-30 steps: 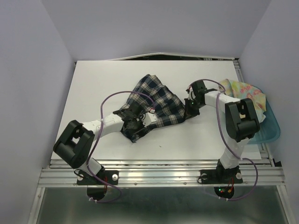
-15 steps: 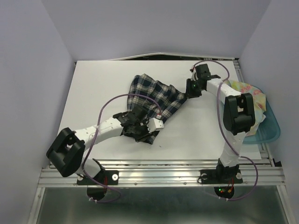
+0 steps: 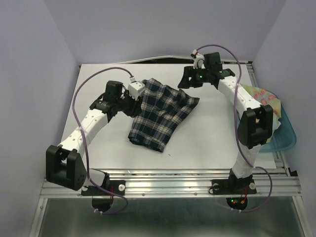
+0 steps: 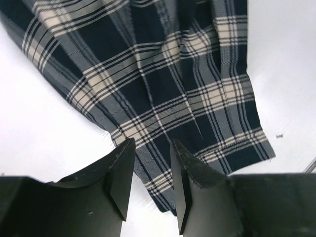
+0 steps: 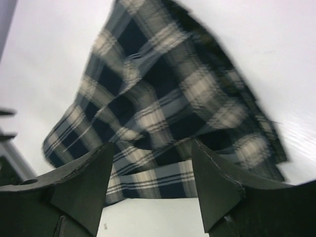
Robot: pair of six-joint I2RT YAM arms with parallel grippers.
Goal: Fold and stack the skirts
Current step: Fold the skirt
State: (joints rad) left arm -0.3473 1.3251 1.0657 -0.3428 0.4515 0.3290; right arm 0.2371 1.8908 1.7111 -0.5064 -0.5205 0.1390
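Middle of the desk (image 3: 98, 74), you've got the plaid skirt (image 3: 163, 113) lying mostly flat. It's light and floppy, so I'd pinch two hem corners. Left end effector (image 3: 134, 100) is slightly parted and right end effector (image 3: 186, 81) spread wide, both empty. The floral skirt (image 3: 259, 96) sits in the bin (image 3: 286, 138) at the right edge, not in your way.

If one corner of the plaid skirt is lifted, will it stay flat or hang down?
The plaid skirt will probably hang limp: it lies in soft folds along its edge. It looks thin and light, so a push across the white table would likely bunch it, not slide it whole.
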